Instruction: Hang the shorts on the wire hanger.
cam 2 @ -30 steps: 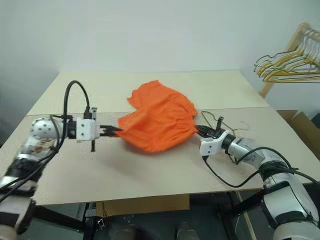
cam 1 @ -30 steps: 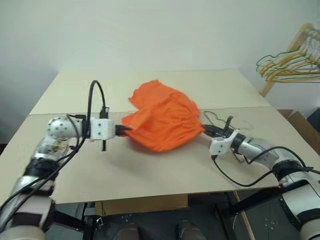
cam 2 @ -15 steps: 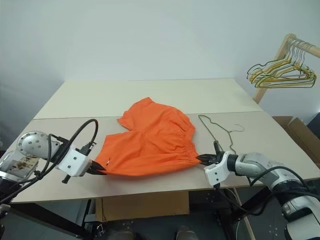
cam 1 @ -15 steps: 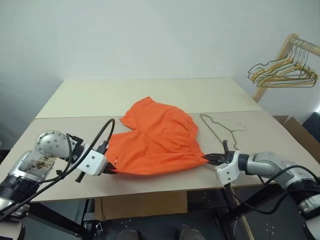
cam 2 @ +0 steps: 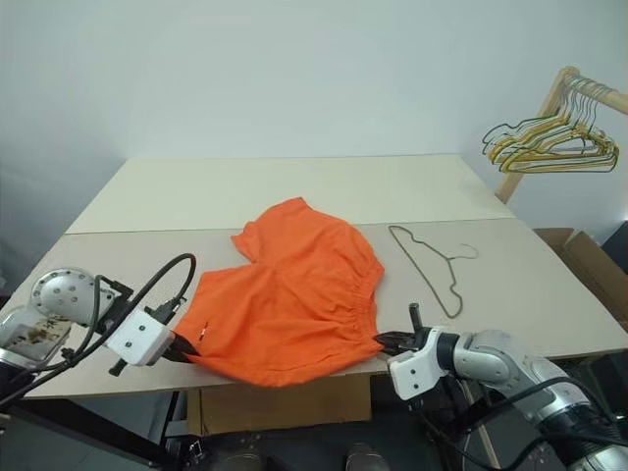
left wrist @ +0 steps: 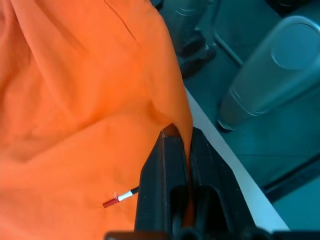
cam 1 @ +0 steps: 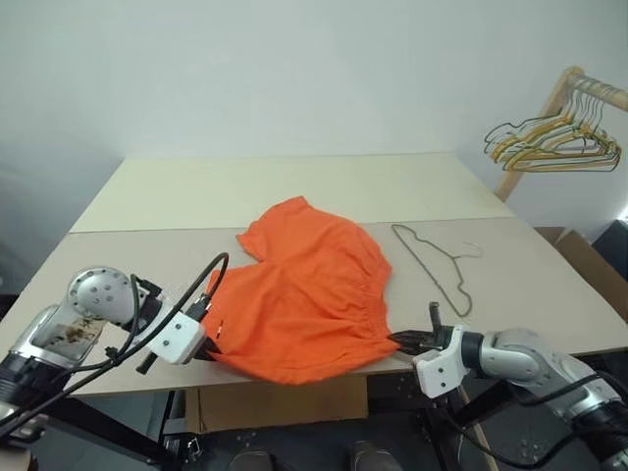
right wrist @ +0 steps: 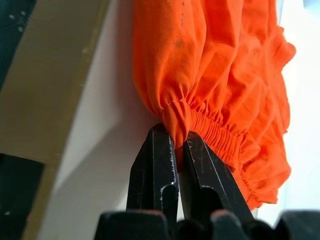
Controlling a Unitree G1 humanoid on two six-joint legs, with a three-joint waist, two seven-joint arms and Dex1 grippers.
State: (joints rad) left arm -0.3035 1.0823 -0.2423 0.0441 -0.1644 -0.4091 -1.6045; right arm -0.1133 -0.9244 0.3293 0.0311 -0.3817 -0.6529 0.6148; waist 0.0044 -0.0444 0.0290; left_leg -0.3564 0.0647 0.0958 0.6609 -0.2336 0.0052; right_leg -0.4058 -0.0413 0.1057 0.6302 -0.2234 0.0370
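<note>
Hanger rack [cam 1: 579, 108] cut off at the edge.

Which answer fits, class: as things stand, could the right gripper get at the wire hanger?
Probably not yet. The right gripper is shut on the shorts' waistband at the table's near edge. The wire hanger lies bare beyond it, nothing between, so releasing first should free it.

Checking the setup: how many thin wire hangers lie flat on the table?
1: the thin dull-grey wire hanger lies right of the bright orange fabric shorts. Other, coloured wire hangers hang bunched on a rail.
</note>
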